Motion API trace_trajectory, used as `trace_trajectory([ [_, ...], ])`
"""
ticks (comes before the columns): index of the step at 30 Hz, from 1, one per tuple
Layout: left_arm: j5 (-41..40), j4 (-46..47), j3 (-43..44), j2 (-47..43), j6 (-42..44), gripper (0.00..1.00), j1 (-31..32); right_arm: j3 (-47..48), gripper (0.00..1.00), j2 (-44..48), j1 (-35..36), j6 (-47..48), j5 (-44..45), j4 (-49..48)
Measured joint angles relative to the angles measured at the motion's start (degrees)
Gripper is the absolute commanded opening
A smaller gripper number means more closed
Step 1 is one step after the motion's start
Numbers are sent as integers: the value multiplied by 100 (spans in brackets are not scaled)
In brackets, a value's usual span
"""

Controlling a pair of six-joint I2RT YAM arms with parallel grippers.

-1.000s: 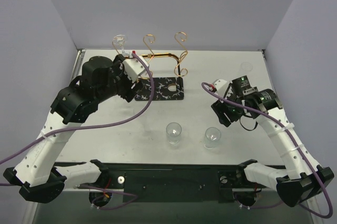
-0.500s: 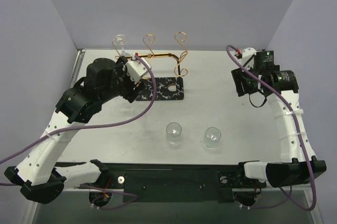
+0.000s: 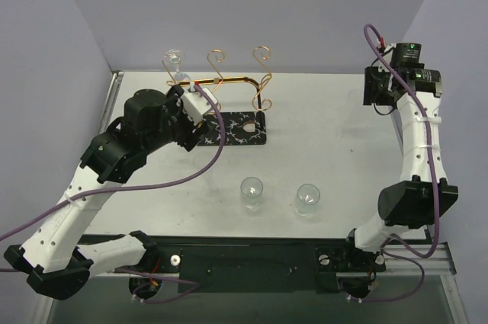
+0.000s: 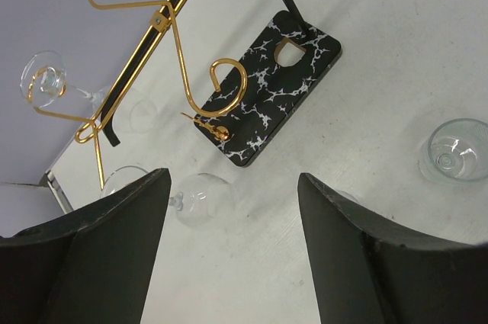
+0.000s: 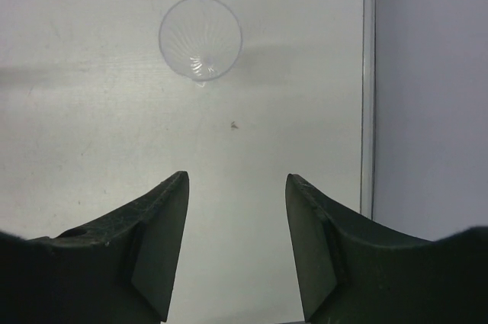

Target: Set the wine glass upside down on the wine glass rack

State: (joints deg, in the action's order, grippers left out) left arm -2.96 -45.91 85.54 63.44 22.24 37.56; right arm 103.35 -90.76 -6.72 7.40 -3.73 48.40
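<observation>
wine glass rack (image 3: 244, 129): back-left on table (image 3: 320, 141), hung glass (image 3: 173, 59) in leftmost loop | left gripper (image 4: 232, 187): jaws apart, beside rack | right gripper (image 5: 236, 179): jaws apart above wine glass (image 5: 200, 37) near table's right edge | front: two more glasses (image 3: 252, 192) standing

Pale grey table (image 3: 328, 141), glassware dotted about.
The wine glass rack (image 3: 238, 127) stands upper centre on its black veined base; left glass (image 3: 252, 191) and right glass (image 3: 308, 197) sit low centre, far glass (image 5: 200, 38) by the right edge.

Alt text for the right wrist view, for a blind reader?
A clear round glass sits on the pale table, seen from above, beyond the right gripper's open dark fingers. A lilac wall borders the table on the right.
</observation>
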Motion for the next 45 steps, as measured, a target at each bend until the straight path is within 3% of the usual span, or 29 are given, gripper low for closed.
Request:
trace_trajectory([
  [11, 0, 31, -173, -17, 4, 78, 0, 107, 43, -848, -72, -579, 17, -684],
  [30, 2, 31, -173, -26, 81, 78, 0, 282, 36, -1576, -164, -651, 188, -1176],
  [45, -22, 50, -238, -24, 101, 78, 0, 179, 13, -1784, -188, -682, 59, -1333],
])
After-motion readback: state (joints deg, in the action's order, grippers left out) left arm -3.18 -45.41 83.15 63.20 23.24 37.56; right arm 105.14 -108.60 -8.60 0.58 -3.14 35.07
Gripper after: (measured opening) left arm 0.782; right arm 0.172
